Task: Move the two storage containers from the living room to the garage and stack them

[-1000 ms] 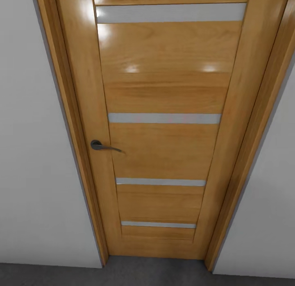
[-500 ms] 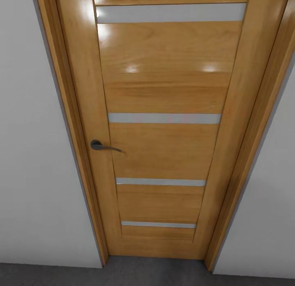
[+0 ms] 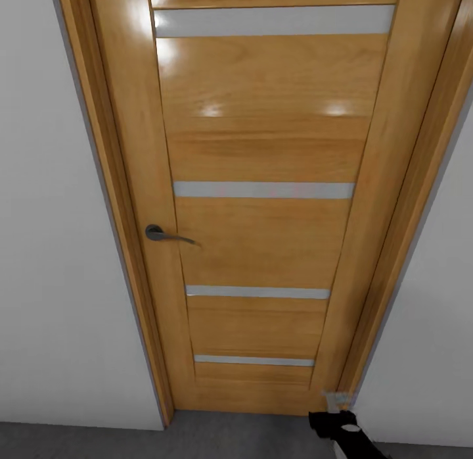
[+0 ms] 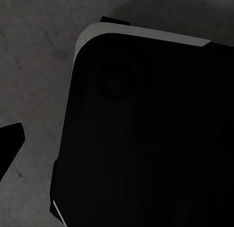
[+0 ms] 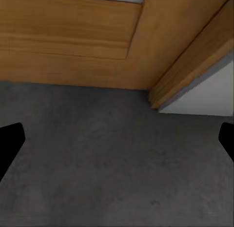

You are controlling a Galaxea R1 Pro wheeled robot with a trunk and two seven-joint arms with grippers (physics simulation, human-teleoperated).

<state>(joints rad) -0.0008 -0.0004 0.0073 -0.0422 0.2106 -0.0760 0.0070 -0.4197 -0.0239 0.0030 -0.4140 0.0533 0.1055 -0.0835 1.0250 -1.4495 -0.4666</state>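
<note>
Dead ahead of us a closed wooden door (image 3: 263, 202) with a grey lever handle (image 3: 164, 234) blocks the way, white walls (image 3: 52, 248) either side, grey concrete floor (image 5: 112, 158) below. Right fingers (image 5: 117, 139) spread wide over bare floor. Left fingers: can't tell, a dark robot body (image 4: 146, 134) hides the far side. No containers in sight.

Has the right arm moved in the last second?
Yes. The right pincer has risen into the head view at the foot of the door, beside the right frame; the door itself hasn't shifted.
</note>
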